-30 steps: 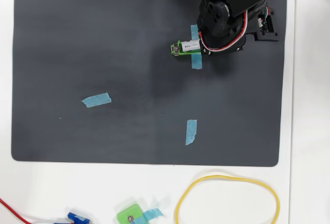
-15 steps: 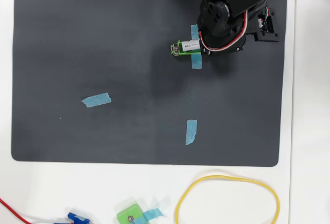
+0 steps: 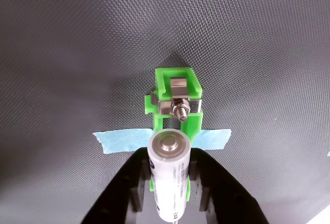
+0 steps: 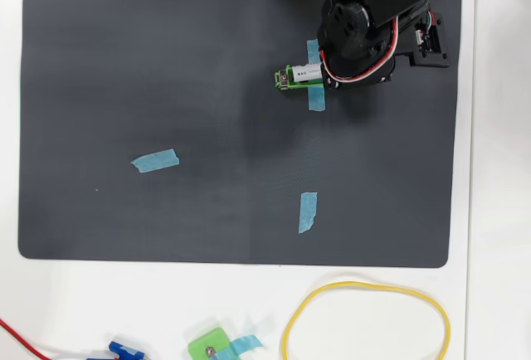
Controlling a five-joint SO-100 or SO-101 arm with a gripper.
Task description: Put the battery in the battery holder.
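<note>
In the wrist view the white battery sits between my black fingers, one on each side. Its round metal end faces the camera. My gripper is shut on the battery and holds it over the near half of the bright green battery holder. The holder's far end, with its silver contact and nut, is uncovered. Its green walls show on both sides of the battery. Blue tape crosses under the holder. In the overhead view the holder and the battery lie at the arm's left edge, and the fingers are hidden.
The holder lies on a dark mat. Two loose blue tape strips lie on it. Below the mat on the white table are a yellow loop, a small squarish green piece with a screw, and a blue part.
</note>
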